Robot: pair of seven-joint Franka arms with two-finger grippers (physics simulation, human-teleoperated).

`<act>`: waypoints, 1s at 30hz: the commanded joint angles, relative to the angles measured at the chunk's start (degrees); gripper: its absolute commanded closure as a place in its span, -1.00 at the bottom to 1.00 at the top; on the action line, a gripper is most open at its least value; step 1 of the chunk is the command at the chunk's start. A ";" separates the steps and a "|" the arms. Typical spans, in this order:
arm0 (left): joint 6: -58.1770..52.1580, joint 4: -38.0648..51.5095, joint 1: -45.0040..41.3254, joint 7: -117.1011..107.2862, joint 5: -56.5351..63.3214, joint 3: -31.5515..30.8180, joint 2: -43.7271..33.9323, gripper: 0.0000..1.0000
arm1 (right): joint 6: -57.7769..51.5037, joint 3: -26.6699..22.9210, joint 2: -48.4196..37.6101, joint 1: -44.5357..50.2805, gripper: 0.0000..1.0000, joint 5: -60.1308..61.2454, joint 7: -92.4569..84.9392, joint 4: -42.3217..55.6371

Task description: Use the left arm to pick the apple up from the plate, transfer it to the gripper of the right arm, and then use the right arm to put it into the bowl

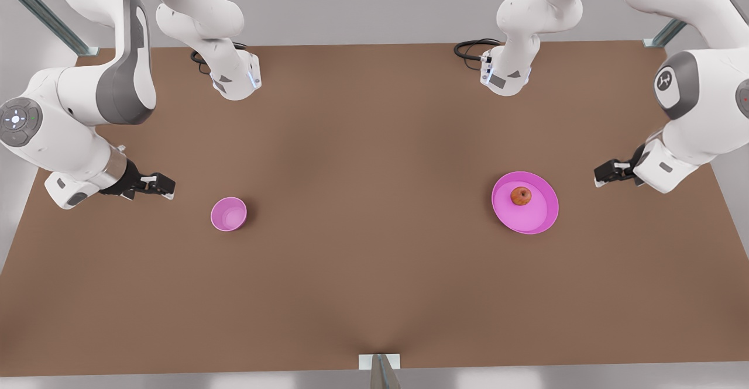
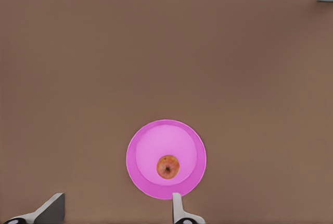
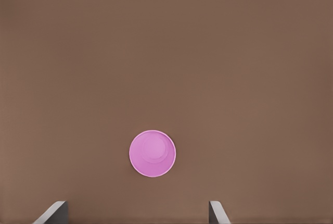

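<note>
Left jaws (image 1: 598, 175): on my feed they hang above the surface (image 1: 374, 272) at the front view's right, well off the plate's edge. In the left wrist view the two fingertips (image 2: 177, 206) stand wide apart with nothing between them, so I read these jaws as spread and empty.

Right jaws (image 1: 169, 189): they sit at the front view's left, near the bowl but not touching it. The right wrist view shows both fingertips (image 3: 216, 211) set far apart, nothing held, so these are spread too.

Apple (image 1: 521, 196): it rests on the plate, off centre, toward the side nearest the left jaws. From the left wrist camera the apple (image 2: 168, 166) lies ahead of the jaws, closer to one fingertip than the other, and clear of both.

Plate (image 1: 535, 219): flat on the surface, ahead of the left jaws; in the left wrist view its rim (image 2: 136, 146) comes close above one fingertip, and I cannot tell whether they touch.

Bowl (image 1: 228, 214): upright on the surface just beyond the right jaws, well apart from the plate. In the right wrist view the bowl (image 3: 152, 153) sits ahead of the gap between the fingertips, with nothing in it.

Arms: neither one is in contact with any object that I can see.
</note>
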 commanded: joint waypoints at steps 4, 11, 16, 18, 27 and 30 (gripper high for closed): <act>3.48 -1.38 -0.02 1.40 -0.41 -0.01 -0.05 -1.00 | -0.29 0.01 0.02 0.01 -1.00 0.04 2.32 0.03; 24.04 -34.94 0.15 1.13 -0.50 0.08 -12.80 -1.00 | -0.20 0.01 -0.06 0.01 -1.00 0.04 2.32 0.03; 38.72 -42.95 1.47 1.13 -0.59 0.08 -7.26 -1.00 | -0.20 0.10 0.02 0.01 -1.00 0.04 2.23 0.03; 44.52 -45.76 1.38 1.13 -2.43 0.08 -5.50 -1.00 | -0.29 0.10 0.02 0.01 -1.00 0.04 2.32 0.03; 47.16 -47.78 -0.90 0.96 -7.18 -0.01 -1.46 -1.00 | -0.20 0.10 0.11 0.01 -1.00 -0.22 2.14 0.12; 47.07 -48.49 -1.43 0.96 -7.18 -0.01 -0.05 -1.00 | -0.11 0.01 0.11 -0.07 -1.00 -0.13 1.44 0.12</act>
